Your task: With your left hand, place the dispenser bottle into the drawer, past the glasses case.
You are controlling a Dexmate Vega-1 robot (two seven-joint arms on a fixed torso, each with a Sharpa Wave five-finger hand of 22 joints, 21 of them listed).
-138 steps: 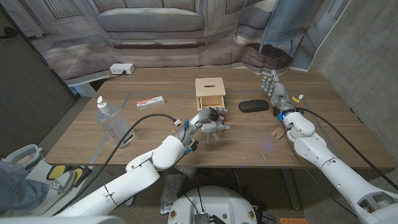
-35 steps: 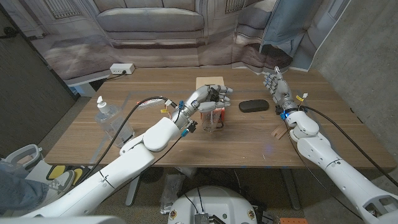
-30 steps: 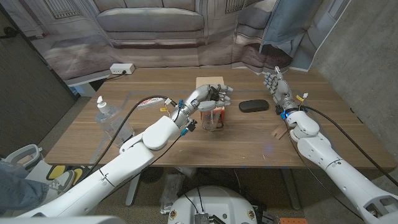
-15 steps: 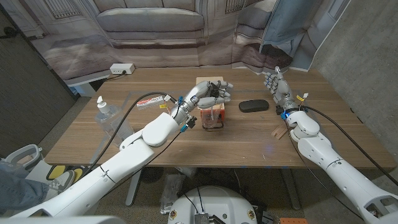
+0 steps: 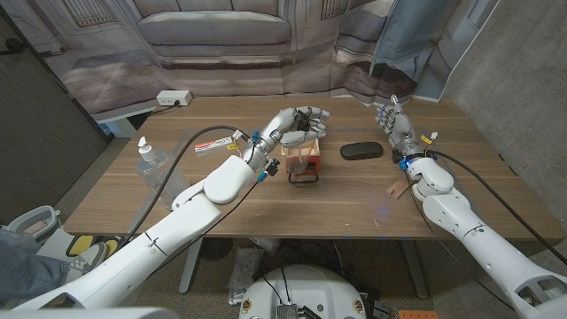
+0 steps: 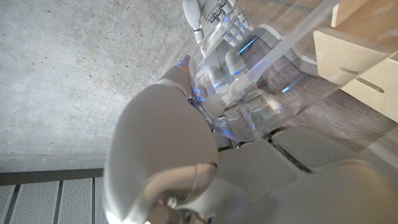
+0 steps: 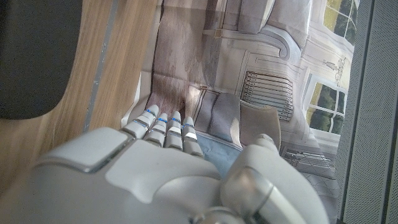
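Note:
My left hand (image 5: 295, 122) holds a clear dispenser bottle (image 5: 302, 163) from above, so that it hangs over the small wooden drawer box (image 5: 315, 146) at the table's middle. In the left wrist view my fingers (image 6: 231, 61) wrap the clear bottle (image 6: 273, 74), whose wall shows, next to the light wooden drawer (image 6: 367, 56). A black glasses case (image 5: 361, 151) lies just right of the box. Behind the case my right hand (image 5: 394, 124) stands upright with fingers apart and holds nothing.
A pump bottle with a white top (image 5: 149, 160) stands at the table's left. A red-and-white tube (image 5: 215, 143) lies behind it, and a white power strip (image 5: 174, 97) sits at the back left edge. A small wooden piece (image 5: 396, 189) lies beside my right forearm.
My left hand has carried the clear bottle from the table's front towards the back, up to and over the drawer box. The right hand has stayed in place.

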